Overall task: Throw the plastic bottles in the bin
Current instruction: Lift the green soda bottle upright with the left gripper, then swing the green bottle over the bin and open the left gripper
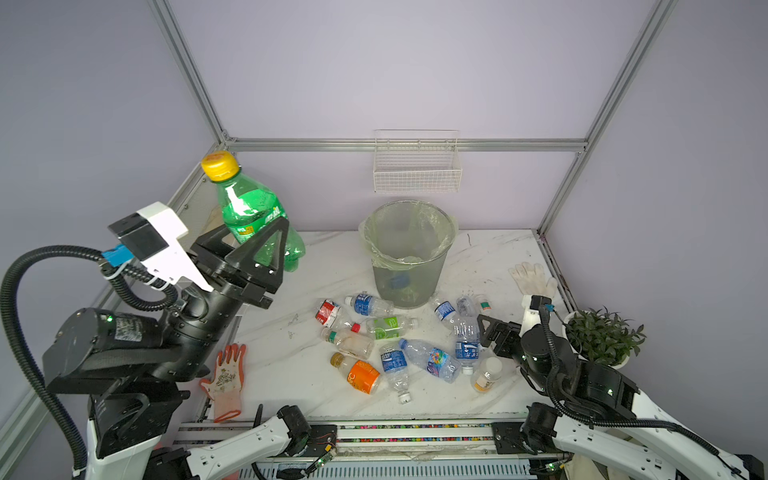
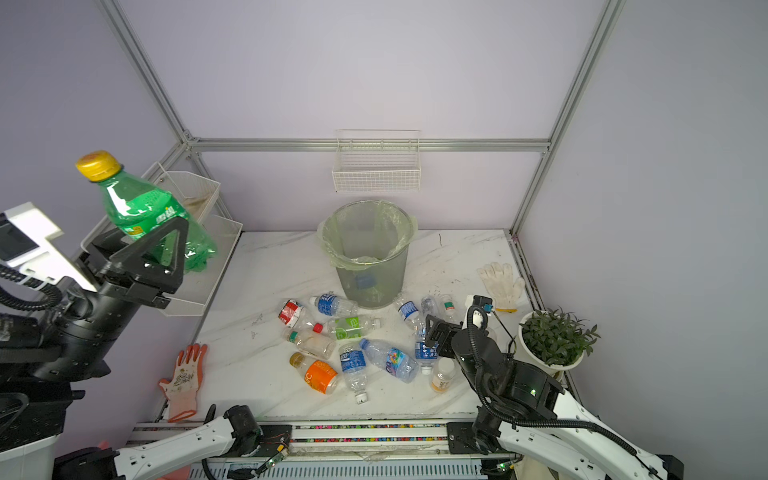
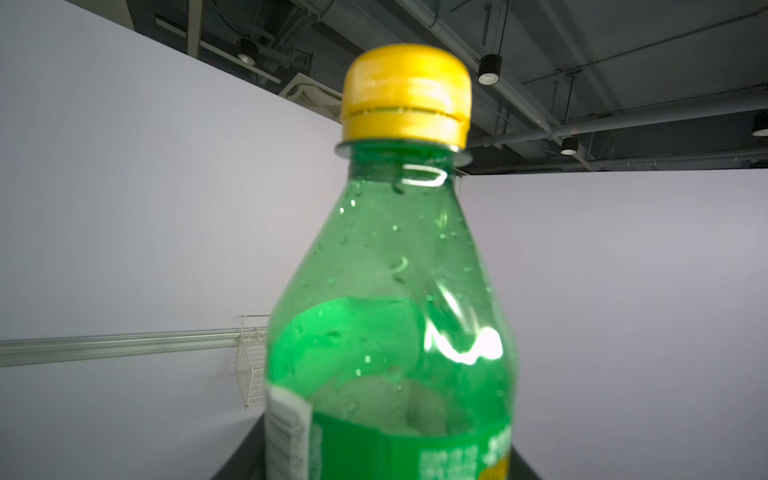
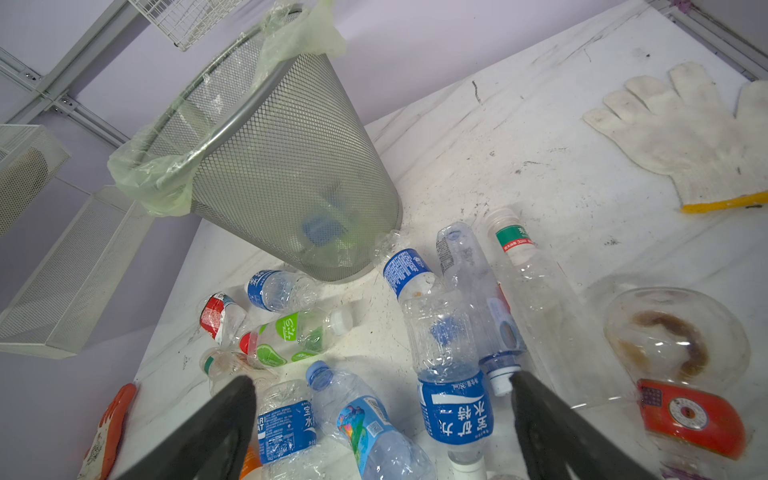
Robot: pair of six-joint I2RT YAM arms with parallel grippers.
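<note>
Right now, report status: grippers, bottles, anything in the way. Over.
Left gripper shut on green bottle, held high, left of bin. Right gripper open, low over loose bottles. Nothing over bin mouth.

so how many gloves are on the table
2. An orange glove lies at the front left edge of the table; a white glove lies near its right edge, behind the potted plant. Another could be hidden from view.

left tool (image 1: pixel 255 235): raised high, tilted up, jaws clamped | right tool (image 1: pixel 484 332): low, jaws wide apart
</note>
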